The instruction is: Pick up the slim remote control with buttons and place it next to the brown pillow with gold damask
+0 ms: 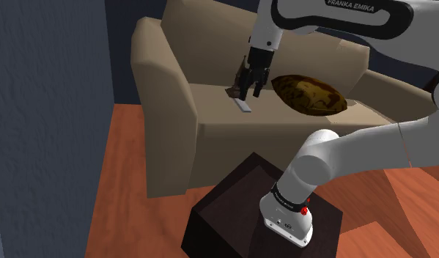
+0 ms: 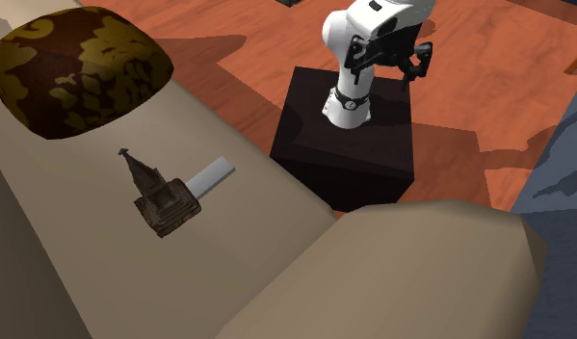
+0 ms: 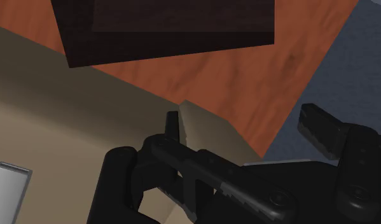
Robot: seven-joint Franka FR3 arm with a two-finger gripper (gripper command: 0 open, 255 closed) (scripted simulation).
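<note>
The slim remote (image 1: 244, 106) is a plain light grey bar lying flat on the beige sofa seat (image 1: 218, 110). In the second exterior view the remote (image 2: 209, 178) touches a small brown tower-shaped figurine (image 2: 159, 200). The brown pillow with gold pattern (image 1: 309, 94) rests on the seat toward the shoulder view's right of the remote, and it also appears as the pillow (image 2: 79, 67) beyond the figurine. My black gripper (image 1: 251, 84) hangs high and off to one side of the remote, open and holding nothing. In the wrist view the gripper (image 3: 246, 124) has its fingers apart, with the remote's end (image 3: 7, 188) off to one side.
The sofa armrest (image 1: 163, 80) rises beside the remote. My dark box stand (image 1: 240, 198) sits on the reddish wood floor (image 1: 130, 168) in front of the sofa. A blue-grey wall (image 1: 42, 110) runs along the shoulder view's left.
</note>
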